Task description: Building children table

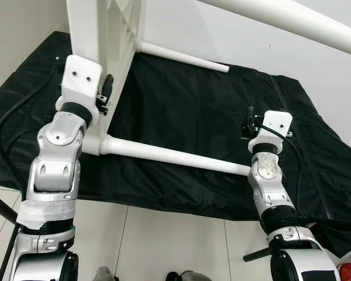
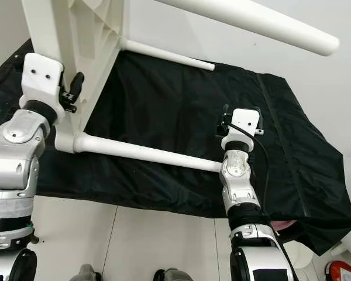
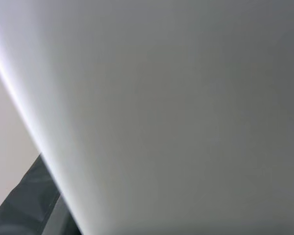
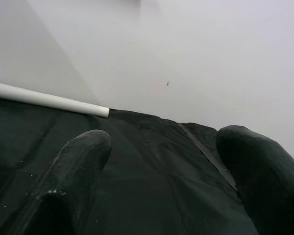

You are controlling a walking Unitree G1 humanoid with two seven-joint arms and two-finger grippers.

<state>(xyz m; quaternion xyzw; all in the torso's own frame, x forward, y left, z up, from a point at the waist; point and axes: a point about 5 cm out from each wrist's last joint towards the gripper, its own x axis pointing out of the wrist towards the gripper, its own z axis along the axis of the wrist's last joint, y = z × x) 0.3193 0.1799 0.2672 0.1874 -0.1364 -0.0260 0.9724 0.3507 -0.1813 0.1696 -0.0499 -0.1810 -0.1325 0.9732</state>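
The white table top [image 1: 105,35] is tipped on its edge on the black cloth [image 1: 187,105], and its upper part is cut off by the frame, so its full outline cannot be made out. Three white legs are counted: the near leg [image 1: 175,157] runs from the table top's lower corner toward the right arm, the far leg [image 1: 184,58] lies low over the cloth behind it, and an upper leg [image 1: 292,20] crosses the top right corner, with its root cut off by the frame.

The left gripper [image 1: 105,93] is held against the near face of the table top, just above the root of the near leg. Its fingers are mostly hidden behind the white wrist block, and whether they are spread or pinching cannot be told. In the left wrist view a blurred pale surface is seen close up, with a sliver of the cloth at one corner.

The right gripper [image 4: 161,166] is held above the cloth by the free end of the near leg. Its two black fingers [image 4: 73,171] are spread well apart, with nothing between them. Past them, the tip of the far leg is seen against the pale wall [image 4: 196,58].

The cloth hangs over a raised base that is hidden beneath it, and light floor tiles [image 1: 164,240] are seen in front.
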